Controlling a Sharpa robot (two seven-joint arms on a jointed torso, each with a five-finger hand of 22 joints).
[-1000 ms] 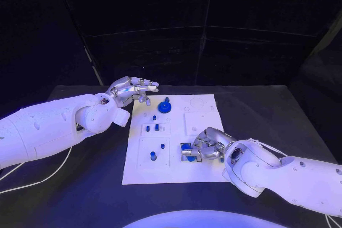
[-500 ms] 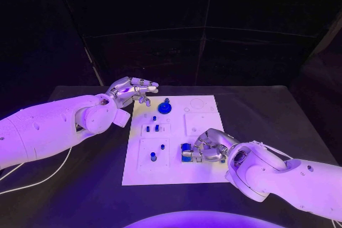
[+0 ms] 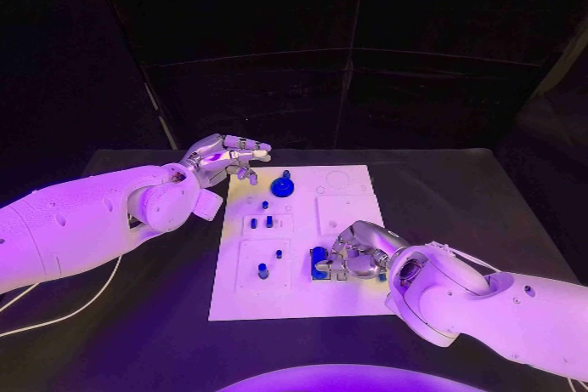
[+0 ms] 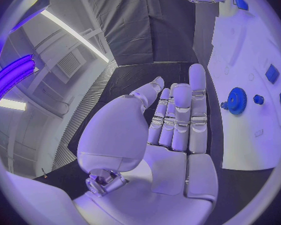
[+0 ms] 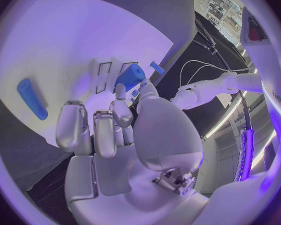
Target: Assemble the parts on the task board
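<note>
The right hand [image 3: 358, 249] has edged leftward, fingers [image 5: 120, 111] pinching a blue part [image 5: 130, 76].

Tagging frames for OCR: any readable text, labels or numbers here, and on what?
None readable.
Task board: only outlined squares and circles, no lettering to make out.
Blue parts: no markings visible.
Left hand, right hand and arms: no brand or number visible.

No readable text, labels, brand names, numbers or signs appear anywhere on the task board [image 3: 349, 298], parts, or robot.
</note>
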